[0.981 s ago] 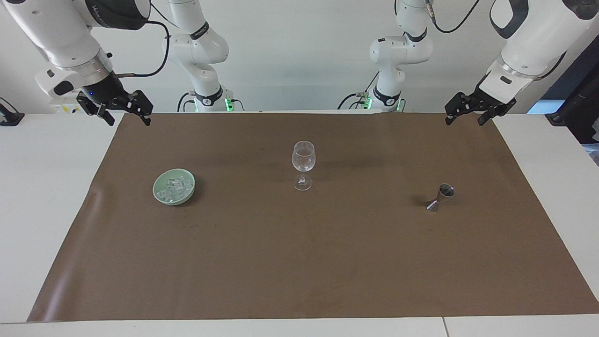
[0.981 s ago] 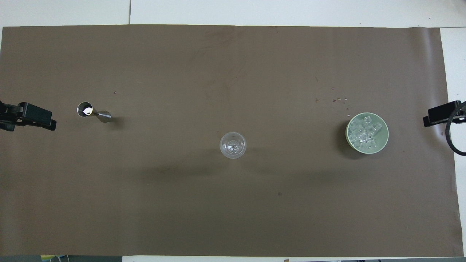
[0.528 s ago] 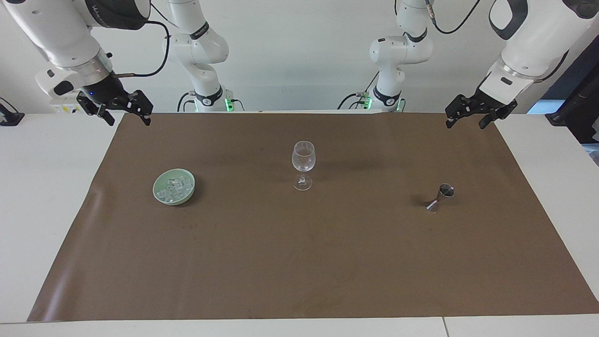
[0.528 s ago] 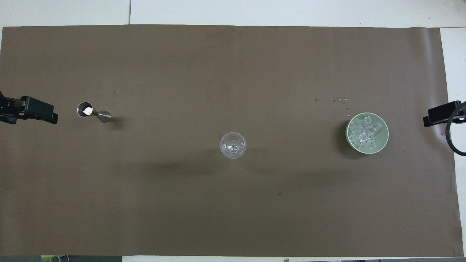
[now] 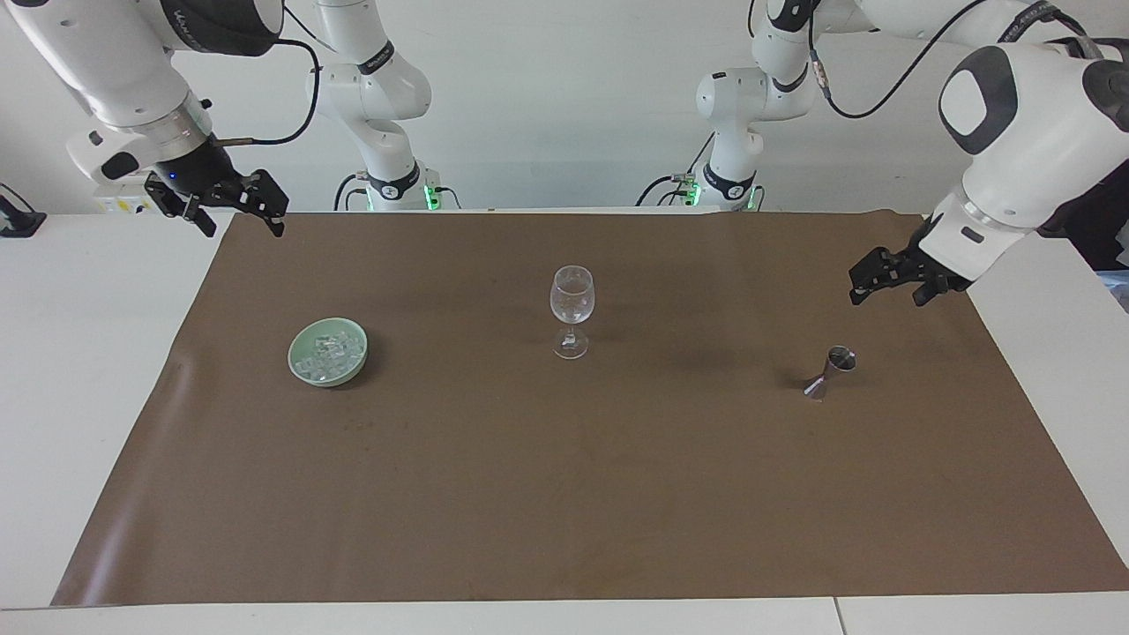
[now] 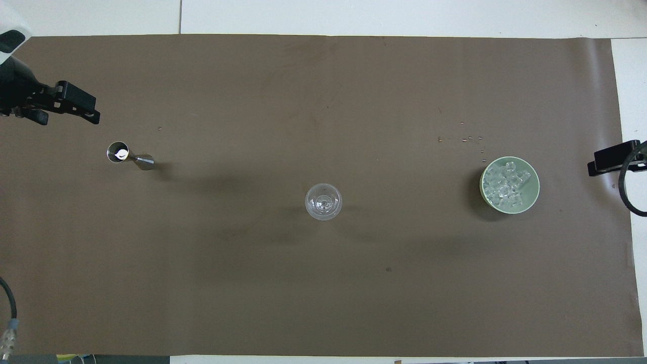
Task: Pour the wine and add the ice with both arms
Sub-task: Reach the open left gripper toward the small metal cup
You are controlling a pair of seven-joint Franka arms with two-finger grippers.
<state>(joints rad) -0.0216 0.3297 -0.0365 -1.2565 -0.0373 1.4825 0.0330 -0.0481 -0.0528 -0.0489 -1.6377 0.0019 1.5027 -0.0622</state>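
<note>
A clear stemmed wine glass (image 5: 572,304) stands upright mid-mat; it also shows in the overhead view (image 6: 323,201). A green bowl (image 5: 300,363) holds the ice (image 5: 331,351) toward the right arm's end; the overhead view shows the bowl (image 6: 534,194) and the ice (image 6: 504,184) too. A small metal jigger (image 5: 829,372) stands toward the left arm's end, with a white glint inside it in the overhead view (image 6: 121,153). My left gripper (image 5: 886,295) is open and empty in the air over the mat, beside the jigger (image 6: 68,114). My right gripper (image 5: 244,220) is open and empty, and waits over the mat's right edge.
A brown paper mat (image 5: 564,494) covers most of the white table (image 5: 79,353). A few small specks (image 6: 470,138) lie on the mat just farther from the robots than the bowl. The bases of my two white arms (image 5: 388,106) stand at the robots' end.
My left gripper has come down and out from the mat's left edge to a spot over the mat close to the jigger. The right arm has not moved.
</note>
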